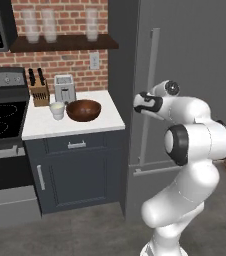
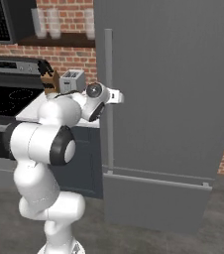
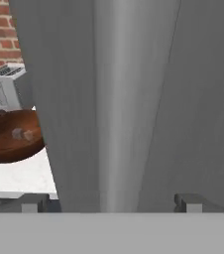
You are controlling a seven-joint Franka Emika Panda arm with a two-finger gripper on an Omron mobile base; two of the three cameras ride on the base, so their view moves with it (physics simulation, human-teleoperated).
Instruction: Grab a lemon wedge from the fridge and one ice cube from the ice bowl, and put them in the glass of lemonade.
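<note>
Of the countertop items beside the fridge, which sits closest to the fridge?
The ice bowl, the wide brown wooden one; the glass of lemonade, toaster and knife block all stand farther left.

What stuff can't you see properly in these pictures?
- Inside of the fridge: its door is closed, so the lemon wedge is hidden in every view.
- Ice bowl: in the left base view its contents are too small to tell; in the hand view the fridge cuts it off.
- Glass of lemonade: the arm hides it in the right base view.
- Gripper: of its fingers the hand view shows only the tips, straddling the handle.
</note>
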